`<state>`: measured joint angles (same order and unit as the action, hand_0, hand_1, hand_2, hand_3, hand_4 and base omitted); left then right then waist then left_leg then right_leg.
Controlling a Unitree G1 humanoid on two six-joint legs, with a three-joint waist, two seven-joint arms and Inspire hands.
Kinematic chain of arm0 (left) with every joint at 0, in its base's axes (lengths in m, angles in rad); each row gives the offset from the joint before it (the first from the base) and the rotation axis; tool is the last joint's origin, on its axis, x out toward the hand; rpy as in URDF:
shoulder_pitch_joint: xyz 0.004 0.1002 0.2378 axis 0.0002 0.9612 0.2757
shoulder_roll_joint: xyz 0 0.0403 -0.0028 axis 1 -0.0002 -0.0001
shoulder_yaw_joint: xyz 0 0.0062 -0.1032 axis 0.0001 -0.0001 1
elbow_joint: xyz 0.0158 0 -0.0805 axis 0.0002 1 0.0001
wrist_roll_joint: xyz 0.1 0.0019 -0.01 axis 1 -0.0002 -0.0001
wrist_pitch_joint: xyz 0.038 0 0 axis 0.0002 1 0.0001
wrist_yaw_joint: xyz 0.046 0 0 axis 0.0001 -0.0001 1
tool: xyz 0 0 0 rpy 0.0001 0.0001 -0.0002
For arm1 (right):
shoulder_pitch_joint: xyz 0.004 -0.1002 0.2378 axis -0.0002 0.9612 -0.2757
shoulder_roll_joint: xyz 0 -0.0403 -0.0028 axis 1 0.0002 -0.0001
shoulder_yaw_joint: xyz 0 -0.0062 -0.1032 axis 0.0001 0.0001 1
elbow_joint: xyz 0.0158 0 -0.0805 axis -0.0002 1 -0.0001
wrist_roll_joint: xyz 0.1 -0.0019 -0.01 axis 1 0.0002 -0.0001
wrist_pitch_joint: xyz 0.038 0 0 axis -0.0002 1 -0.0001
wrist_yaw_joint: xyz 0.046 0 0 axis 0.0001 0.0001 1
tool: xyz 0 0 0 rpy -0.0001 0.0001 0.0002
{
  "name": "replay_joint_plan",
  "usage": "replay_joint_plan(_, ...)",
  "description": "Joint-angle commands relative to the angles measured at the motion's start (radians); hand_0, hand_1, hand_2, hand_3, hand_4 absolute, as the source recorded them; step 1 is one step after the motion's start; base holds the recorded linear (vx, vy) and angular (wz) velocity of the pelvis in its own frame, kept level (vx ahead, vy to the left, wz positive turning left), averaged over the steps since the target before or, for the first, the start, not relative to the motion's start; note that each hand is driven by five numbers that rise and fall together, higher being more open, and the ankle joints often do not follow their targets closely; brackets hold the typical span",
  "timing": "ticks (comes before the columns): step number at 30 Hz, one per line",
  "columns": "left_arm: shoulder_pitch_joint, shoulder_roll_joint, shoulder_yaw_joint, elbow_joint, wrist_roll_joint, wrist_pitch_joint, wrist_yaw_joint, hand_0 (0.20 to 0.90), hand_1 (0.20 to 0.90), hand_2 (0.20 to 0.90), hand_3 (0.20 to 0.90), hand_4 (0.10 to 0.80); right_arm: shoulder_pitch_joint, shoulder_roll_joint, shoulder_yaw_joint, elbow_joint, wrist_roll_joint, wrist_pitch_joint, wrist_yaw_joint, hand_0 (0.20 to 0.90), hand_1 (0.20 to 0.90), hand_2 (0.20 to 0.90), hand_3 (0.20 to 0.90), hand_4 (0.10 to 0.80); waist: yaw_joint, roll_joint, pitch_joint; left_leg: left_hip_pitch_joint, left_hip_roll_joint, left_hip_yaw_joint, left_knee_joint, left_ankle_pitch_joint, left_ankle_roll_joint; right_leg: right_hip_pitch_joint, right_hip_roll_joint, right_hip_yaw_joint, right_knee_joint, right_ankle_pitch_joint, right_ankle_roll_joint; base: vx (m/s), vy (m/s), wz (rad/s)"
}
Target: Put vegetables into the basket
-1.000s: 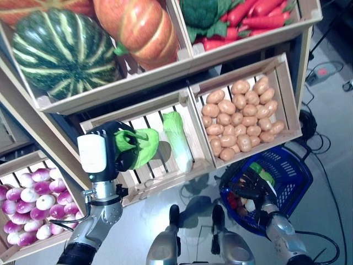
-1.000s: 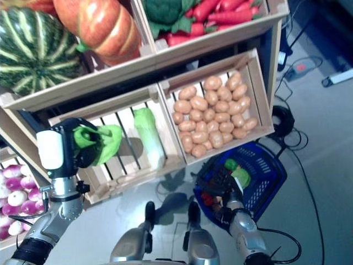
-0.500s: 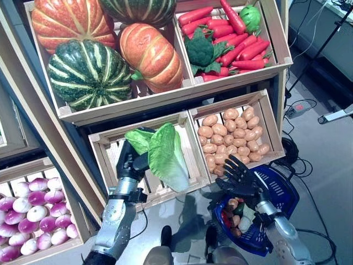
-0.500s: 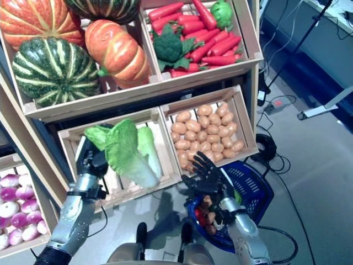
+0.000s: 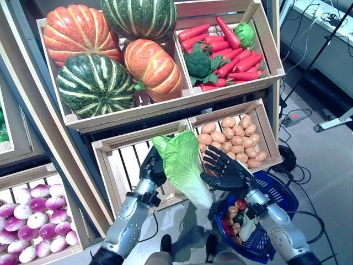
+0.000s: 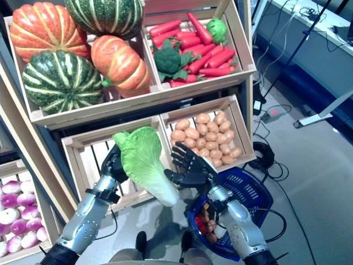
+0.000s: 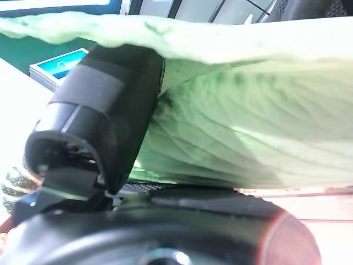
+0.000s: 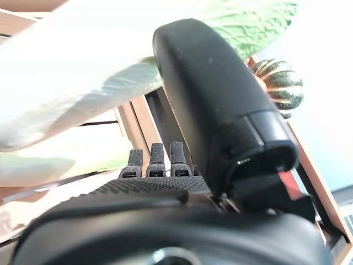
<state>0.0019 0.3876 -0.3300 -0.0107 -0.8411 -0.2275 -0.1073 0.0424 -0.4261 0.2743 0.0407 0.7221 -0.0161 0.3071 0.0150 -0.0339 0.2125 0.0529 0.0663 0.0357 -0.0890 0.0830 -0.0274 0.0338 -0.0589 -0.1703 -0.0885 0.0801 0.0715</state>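
Observation:
My left hand (image 5: 151, 168) is shut on a pale green leafy cabbage (image 5: 185, 165) and holds it in the air in front of the stand's lower crate, white stalk end down. The left wrist view shows my thumb (image 7: 99, 116) pressed on the leaves (image 7: 237, 127). My right hand (image 5: 226, 168) is open, fingers spread and straight, right beside the cabbage's right side, above the blue basket's far-left rim. The right wrist view shows its thumb (image 8: 215, 94) against the cabbage (image 8: 83, 94). The basket stands on the floor and holds red, brown and white vegetables (image 5: 237, 218).
The wooden stand (image 5: 182, 107) with its slanted crates rises just behind both hands. Its slatted crate (image 5: 124, 165), with another cabbage in it, is behind the cabbage. Black cables (image 5: 287, 160) and a white metal leg (image 5: 333, 118) lie on the grey floor to the right.
My left hand has carried the cabbage to the right and forward, out of the crate. My right hand has risen from the basket to the cabbage's side. The camera has also shifted.

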Motion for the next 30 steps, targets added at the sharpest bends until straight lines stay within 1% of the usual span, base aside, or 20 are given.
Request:
replay_joint_plan(1, -0.111, -0.011, -0.013, -0.112, -0.048, -0.081, -0.074, 0.3, 0.3, 0.3, 0.3, 0.4, -0.046, -0.021, 0.056, -0.108, 0.076, 0.012, 0.123, 0.9, 0.9, 0.9, 0.9, 0.8, 0.002, -0.032, -0.112, 0.02, -0.016, -0.007, 0.003, -0.098, -0.004, 0.046, -0.07, 0.01, 0.023, -0.049, 0.047, 0.0, 0.0, 0.0)
replay_joint_plan(2, -0.11, -0.009, -0.014, -0.113, -0.049, -0.081, -0.078, 0.3, 0.3, 0.3, 0.3, 0.4, -0.046, -0.023, 0.062, -0.108, 0.081, 0.034, 0.138, 0.9, 0.9, 0.9, 0.9, 0.8, 0.002, -0.033, -0.115, 0.021, -0.016, -0.007, 0.002, -0.097, -0.004, 0.048, -0.07, 0.009, 0.021, -0.048, 0.047, 0.0, 0.0, 0.0)
replay_joint_plan(4, -0.11, -0.009, -0.014, -0.113, -0.049, -0.081, -0.078, 0.3, 0.3, 0.3, 0.3, 0.4, -0.046, -0.023, 0.062, -0.108, 0.081, 0.034, 0.138, 0.9, 0.9, 0.9, 0.9, 0.8, 0.002, -0.033, -0.115, 0.02, -0.016, -0.007, 0.002, -0.097, -0.004, 0.048, -0.07, 0.009, 0.021, -0.048, 0.047, 0.0, 0.0, 0.0)
replay_joint_plan(5, -0.109, -0.005, -0.012, -0.113, -0.042, -0.081, -0.09, 0.3, 0.3, 0.3, 0.3, 0.4, -0.046, -0.036, 0.063, -0.102, 0.113, 0.072, 0.171, 0.9, 0.9, 0.9, 0.9, 0.8, 0.004, -0.034, -0.122, 0.02, -0.016, -0.01, 0.002, -0.098, -0.005, 0.05, -0.07, 0.008, 0.016, -0.046, 0.046, 0.0, 0.0, 0.0)
replay_joint_plan(6, -0.109, -0.004, -0.012, -0.113, -0.042, -0.081, -0.092, 0.3, 0.3, 0.3, 0.3, 0.4, -0.046, -0.038, 0.063, -0.102, 0.118, 0.076, 0.175, 0.9, 0.9, 0.9, 0.9, 0.8, 0.004, -0.034, -0.123, 0.019, -0.016, -0.01, 0.002, -0.098, -0.005, 0.05, -0.07, 0.008, 0.015, -0.046, 0.046, 0.0, 0.0, 0.0)
replay_joint_plan(11, -0.105, 0.003, -0.012, -0.115, -0.042, -0.081, -0.1, 0.3, 0.3, 0.3, 0.3, 0.4, -0.042, -0.048, 0.06, -0.098, 0.139, 0.075, 0.18, 0.9, 0.9, 0.9, 0.9, 0.8, 0.004, -0.035, -0.128, 0.017, -0.015, -0.011, 0.002, -0.096, -0.006, 0.049, -0.07, 0.006, 0.013, -0.045, 0.047, 0.0, 0.0, 0.0)
replay_joint_plan(14, -0.102, 0.014, -0.011, -0.117, -0.016, -0.09, -0.098, 0.3, 0.3, 0.3, 0.3, 0.4, -0.038, -0.06, 0.036, -0.102, 0.167, 0.067, 0.159, 0.9, 0.9, 0.9, 0.9, 0.8, 0.0, -0.036, -0.132, 0.016, -0.013, -0.008, 0.002, -0.095, -0.008, 0.047, -0.069, 0.006, 0.013, -0.043, 0.048, 0.0, 0.0, 0.0)
replay_joint_plan(18, -0.102, 0.024, 0.01, -0.115, 0.014, -0.091, -0.096, 0.3, 0.3, 0.3, 0.3, 0.4, -0.026, -0.074, -0.014, -0.096, 0.178, 0.062, 0.132, 0.9, 0.9, 0.9, 0.9, 0.8, -0.008, -0.037, -0.136, 0.014, -0.011, -0.001, 0.002, -0.095, -0.008, 0.042, -0.068, 0.01, 0.013, -0.041, 0.05, -0.009, -0.002, 0.0)
replay_joint_plan(20, -0.092, 0.037, 0.035, -0.119, 0.033, -0.091, -0.087, 0.3, 0.3, 0.3, 0.3, 0.4, -0.003, -0.084, -0.054, -0.096, 0.187, 0.046, 0.097, 0.9, 0.9, 0.9, 0.9, 0.8, -0.015, -0.038, -0.138, 0.014, -0.009, 0.004, 0.002, -0.095, -0.008, 0.038, -0.068, 0.013, 0.012, -0.039, 0.051, -0.042, -0.024, -0.02)
replay_joint_plan(21, -0.079, 0.041, 0.062, -0.118, 0.027, -0.086, -0.095, 0.3, 0.3, 0.3, 0.3, 0.4, 0.015, -0.07, -0.089, -0.091, 0.223, 0.033, 0.089, 0.9, 0.9, 0.9, 0.9, 0.8, -0.019, -0.037, -0.139, 0.013, -0.009, 0.007, 0.002, -0.095, -0.008, 0.037, -0.067, 0.017, 0.01, -0.038, 0.052, -0.05, -0.031, -0.01)
replay_joint_plan(30, -0.081, 0.025, 0.076, -0.119, 0.039, -0.078, -0.098, 0.3, 0.3, 0.3, 0.3, 0.4, 0.012, -0.001, -0.105, -0.084, 0.321, 0.023, 0.077, 0.9, 0.9, 0.9, 0.9, 0.8, -0.022, -0.029, -0.138, 0.008, -0.005, 0.013, 0.002, -0.093, -0.009, 0.031, -0.067, 0.021, 0.008, -0.036, 0.052, -0.019, -0.003, -0.06)
